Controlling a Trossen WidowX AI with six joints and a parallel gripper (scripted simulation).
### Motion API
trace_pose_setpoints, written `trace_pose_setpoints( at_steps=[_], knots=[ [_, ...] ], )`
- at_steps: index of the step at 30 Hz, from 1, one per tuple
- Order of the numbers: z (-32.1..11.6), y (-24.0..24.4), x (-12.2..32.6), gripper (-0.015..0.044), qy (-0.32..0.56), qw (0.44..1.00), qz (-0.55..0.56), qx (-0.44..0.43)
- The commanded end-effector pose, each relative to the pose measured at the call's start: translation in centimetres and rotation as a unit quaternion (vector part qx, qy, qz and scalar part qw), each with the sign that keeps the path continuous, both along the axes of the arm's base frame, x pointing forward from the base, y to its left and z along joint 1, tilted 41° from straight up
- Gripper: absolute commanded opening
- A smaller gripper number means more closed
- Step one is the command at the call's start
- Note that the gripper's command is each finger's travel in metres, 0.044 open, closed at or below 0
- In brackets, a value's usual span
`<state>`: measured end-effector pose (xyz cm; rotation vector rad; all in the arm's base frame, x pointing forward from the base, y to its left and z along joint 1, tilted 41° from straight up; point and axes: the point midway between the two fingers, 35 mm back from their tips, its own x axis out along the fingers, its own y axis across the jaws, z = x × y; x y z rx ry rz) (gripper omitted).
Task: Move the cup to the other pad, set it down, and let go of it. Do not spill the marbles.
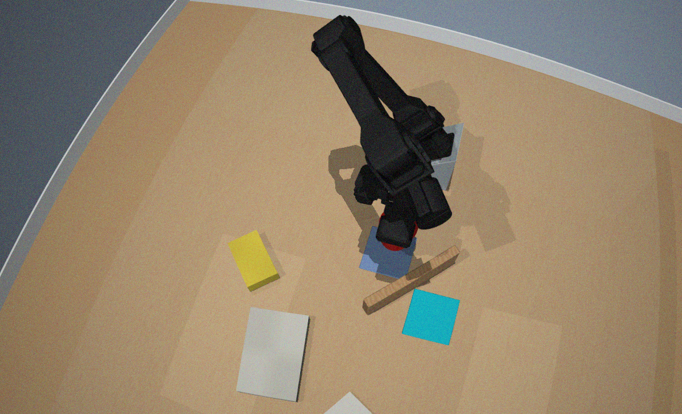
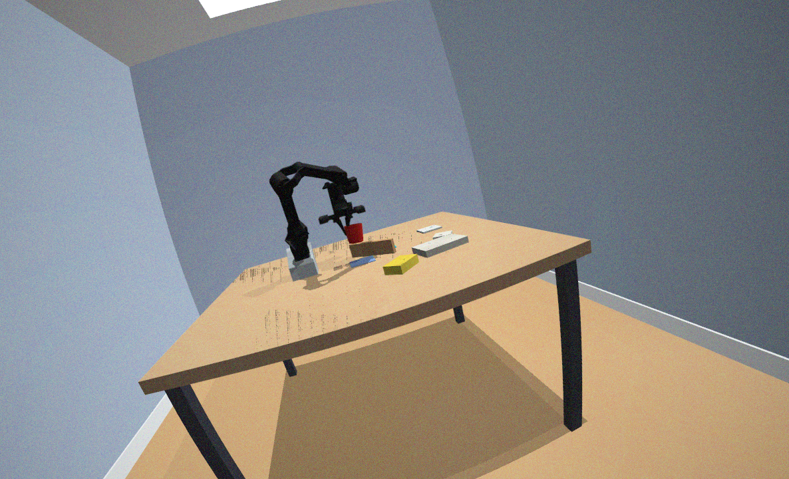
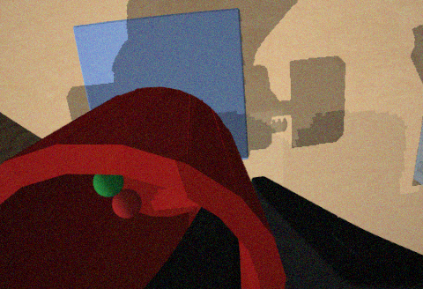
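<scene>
The red cup (image 1: 394, 247) (image 2: 354, 233) (image 3: 154, 117) hangs in the air above the blue pad (image 1: 390, 266) (image 2: 361, 261) (image 3: 194, 47) and looks roughly upright. My gripper (image 2: 346, 227) (image 3: 241, 192) is shut on the cup's wall, one finger inside the cup and one outside. A green marble (image 3: 108, 185) and a red marble (image 3: 127, 203) show inside the cup; the rest of its inside is partly hidden. The arm hides most of the cup in the top view. The cyan pad (image 1: 430, 316) is bare and lies beyond the wooden bar.
The wooden bar (image 1: 436, 261) (image 2: 373, 247) stands between the two pads as a low barrier. A yellow block (image 1: 253, 257) (image 2: 400, 263) and a large whitish slab (image 1: 274, 355) (image 2: 440, 245) lie off to one side. Another white piece (image 1: 348, 405) shows at the lower edge in the top view.
</scene>
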<state>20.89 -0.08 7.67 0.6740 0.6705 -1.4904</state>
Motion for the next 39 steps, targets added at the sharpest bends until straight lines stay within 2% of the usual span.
trace_pose_setpoints(
  at_steps=[1, 39],
  knots=[
    [-0.2, 0.5, 0.7, 0.0, -0.006, 1.0, -0.003, 0.004],
    [-3.3, 4.3, 5.4, 0.0, -0.01, 1.0, -0.004, 0.007]
  ],
)
